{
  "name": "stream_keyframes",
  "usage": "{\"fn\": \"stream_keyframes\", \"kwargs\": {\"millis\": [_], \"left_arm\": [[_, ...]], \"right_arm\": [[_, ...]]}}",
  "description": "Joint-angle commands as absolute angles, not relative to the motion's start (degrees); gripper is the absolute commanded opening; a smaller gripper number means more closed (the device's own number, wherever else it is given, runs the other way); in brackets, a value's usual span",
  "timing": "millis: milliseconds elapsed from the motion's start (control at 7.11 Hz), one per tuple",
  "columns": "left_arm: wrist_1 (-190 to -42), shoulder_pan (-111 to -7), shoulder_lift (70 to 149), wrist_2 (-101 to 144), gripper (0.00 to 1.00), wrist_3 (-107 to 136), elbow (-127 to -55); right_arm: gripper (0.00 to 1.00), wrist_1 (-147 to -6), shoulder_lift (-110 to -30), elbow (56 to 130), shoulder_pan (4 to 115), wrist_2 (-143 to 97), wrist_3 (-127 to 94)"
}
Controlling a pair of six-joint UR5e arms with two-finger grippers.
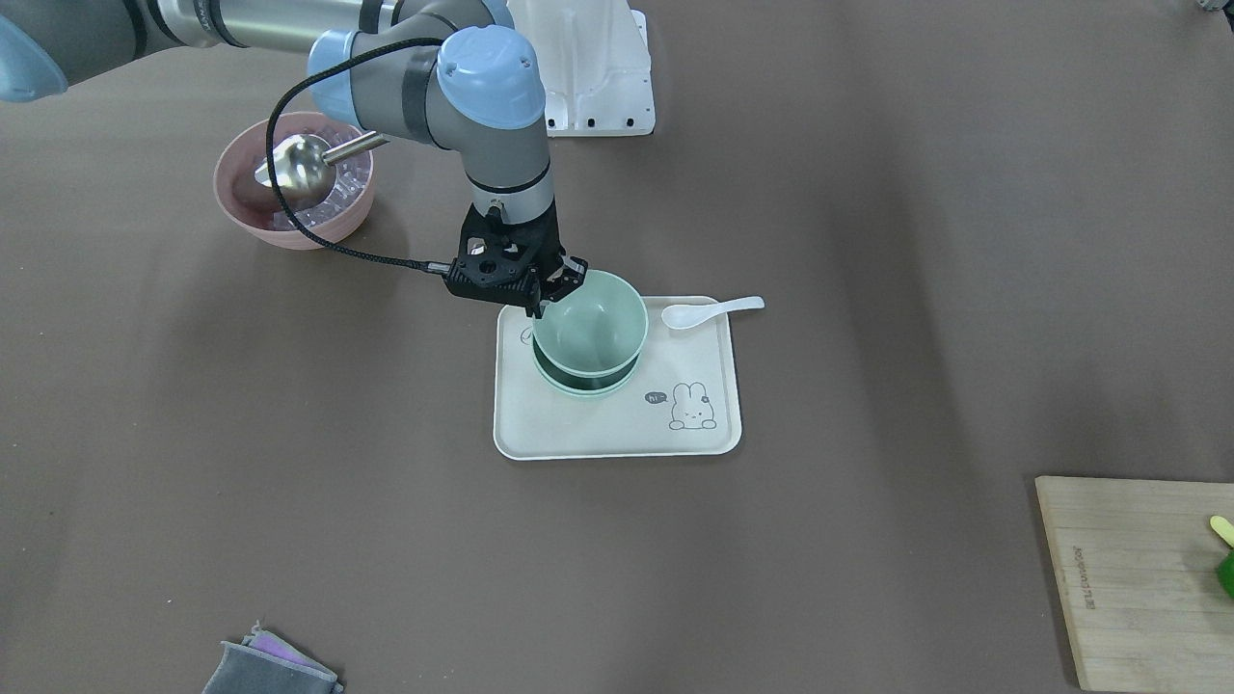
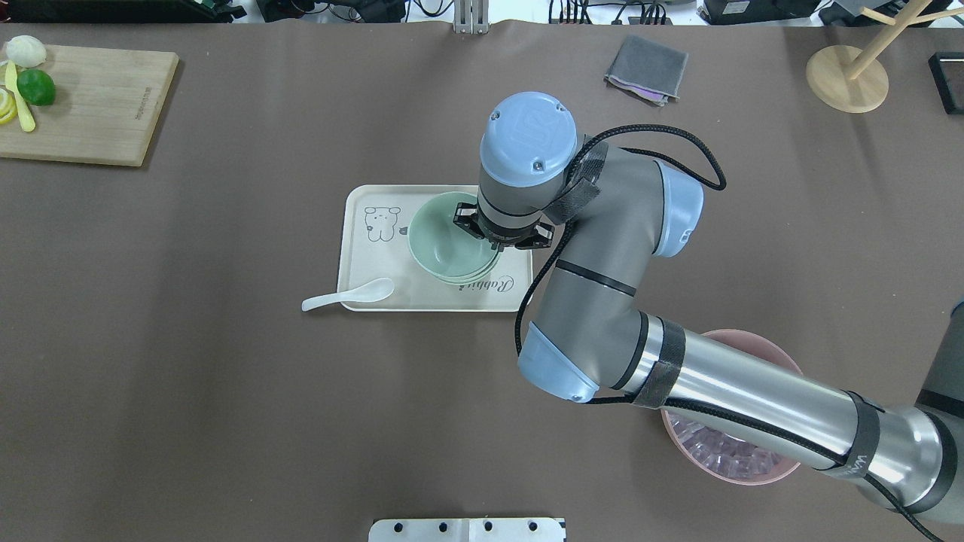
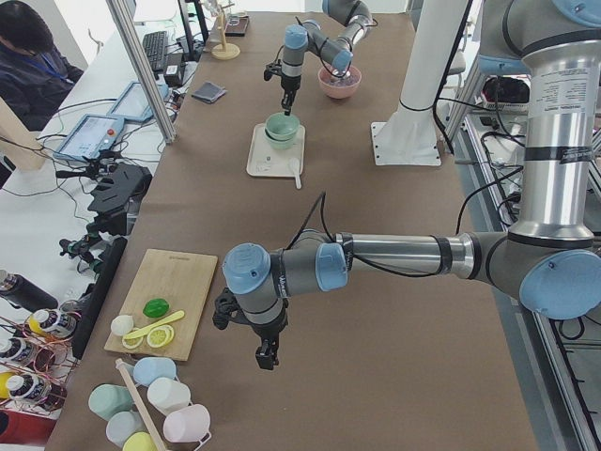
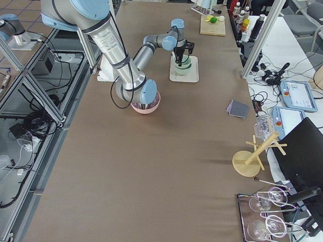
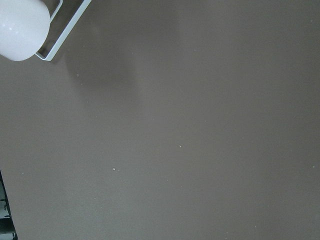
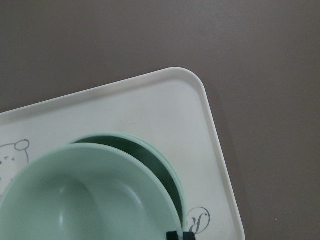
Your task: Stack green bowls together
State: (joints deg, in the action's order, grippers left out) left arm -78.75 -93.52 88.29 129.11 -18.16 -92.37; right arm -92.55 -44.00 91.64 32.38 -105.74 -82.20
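Note:
A pale green bowl is held by its rim in my right gripper, which is shut on it. It sits slightly tilted and offset over the other green bowls, which are nested on the cream tray. The overhead view shows the same bowl, gripper and tray. In the right wrist view the held bowl overlaps a lower bowl. My left gripper hangs over bare table near the cutting board, and I cannot tell whether it is open.
A pink bowl with a metal scoop stands beside the right arm. A white spoon lies across the tray's edge. A wooden cutting board with fruit, a grey cloth and a wooden stand lie at the table's far side.

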Motion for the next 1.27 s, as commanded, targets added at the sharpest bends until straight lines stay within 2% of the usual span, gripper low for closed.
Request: {"fn": "stream_keyframes", "kwargs": {"millis": [0, 1125], "left_arm": [[-78.75, -93.52, 88.33, 129.11, 0.98, -18.11, -92.37], [-78.93, -93.43, 87.10, 129.20, 0.98, -18.37, -92.72]], "right_arm": [[0.00, -92.55, -44.03, 91.41, 32.52, -105.65, -82.09], [0.00, -92.46, -43.77, 89.74, 32.78, -104.77, -81.83]]}}
